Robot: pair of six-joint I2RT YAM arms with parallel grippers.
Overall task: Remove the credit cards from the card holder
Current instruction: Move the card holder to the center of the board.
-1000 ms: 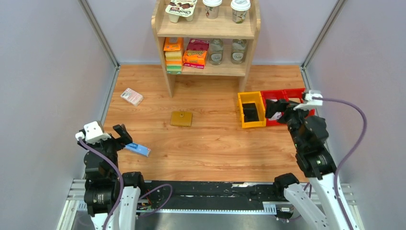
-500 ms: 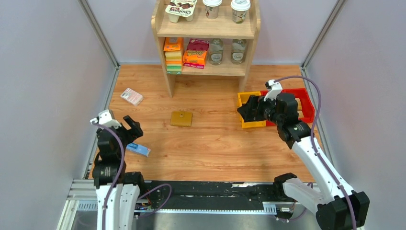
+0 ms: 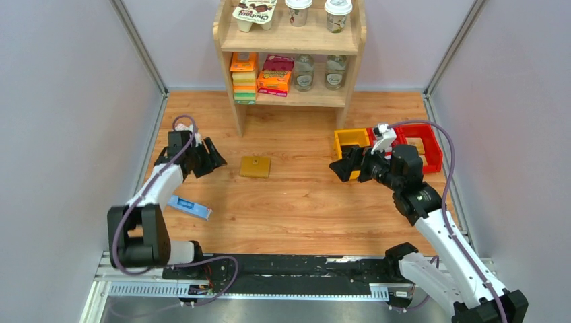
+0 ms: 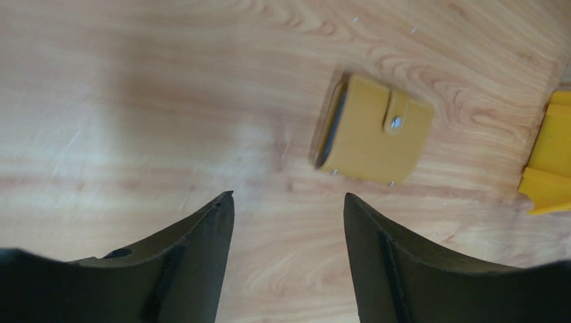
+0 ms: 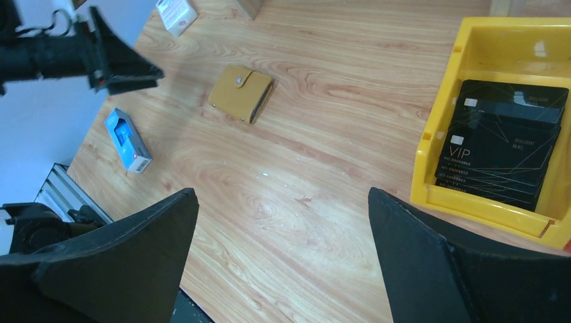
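Observation:
The card holder [image 3: 255, 167] is a small tan-brown square wallet, snapped shut, lying flat on the wooden table. It also shows in the left wrist view [image 4: 374, 139] and the right wrist view [image 5: 240, 93]. My left gripper [image 3: 214, 159] is open and empty, just left of the holder, above the table. My right gripper [image 3: 340, 169] is open and empty, well to the right of the holder, beside the yellow bin [image 3: 341, 140]. Black credit cards [image 5: 501, 144] lie stacked in that yellow bin [image 5: 485, 204].
A blue rectangular bar [image 3: 189, 207] lies near the front left. A pink-white packet [image 5: 176, 13] lies at the far left. Red bins [image 3: 427, 152] stand right of the yellow one. A wooden shelf [image 3: 290, 40] with goods stands at the back.
My left arm has swung forward and right, from beside the blue bar to just left of the card holder. My right gripper has moved left off the bins and lower.

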